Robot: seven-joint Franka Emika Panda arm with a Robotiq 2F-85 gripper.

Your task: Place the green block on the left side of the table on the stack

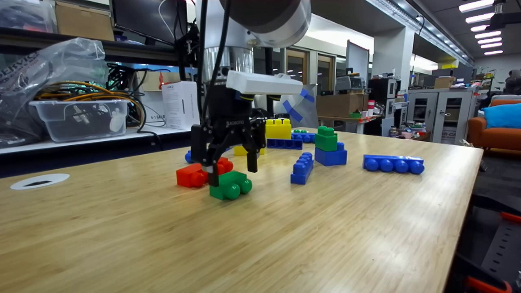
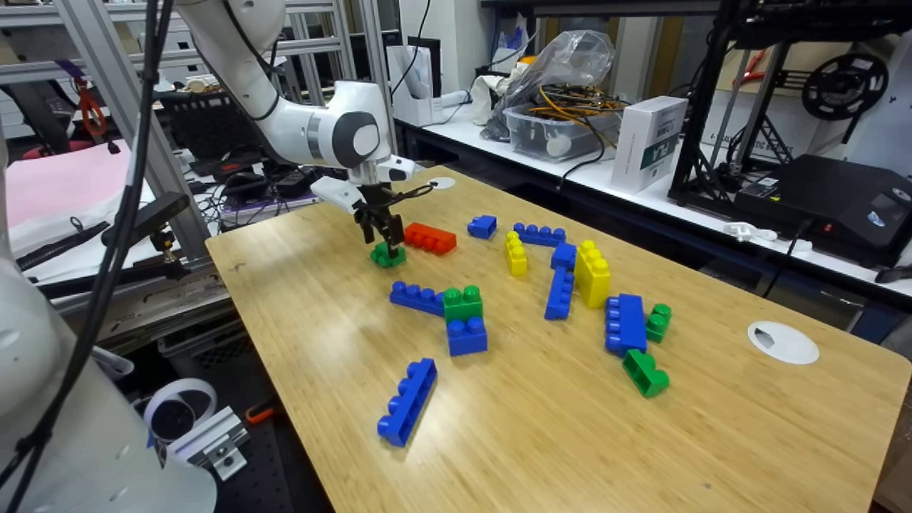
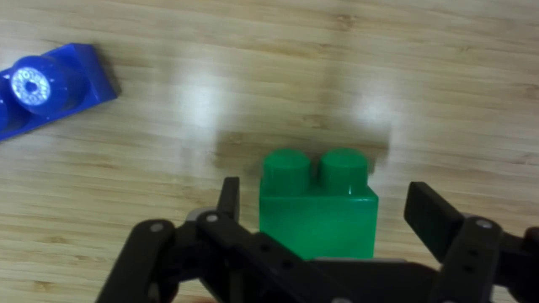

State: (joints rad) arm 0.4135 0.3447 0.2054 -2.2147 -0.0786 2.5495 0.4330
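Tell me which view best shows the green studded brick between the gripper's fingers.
The wrist view: it shows the green studded brick largest, with two studs visible and a gap to each finger, though the gripper hides part. Both exterior views show it smaller, with a finger covering some of it.

Black pincer: "ROBOTIQ" | clear plastic bag: "SERVICE" | upright white box: "PLA"

A bright green block, a red brick and a yellow brick stand out in solid colour on a pale wooden table streaked with darker grain, with a black gripper and a white-and-grey robot arm. The stack pairs blue with green, while a ring of pale markings patterns the stud of a blue brick; an orange couch carries a bright blue cushion.
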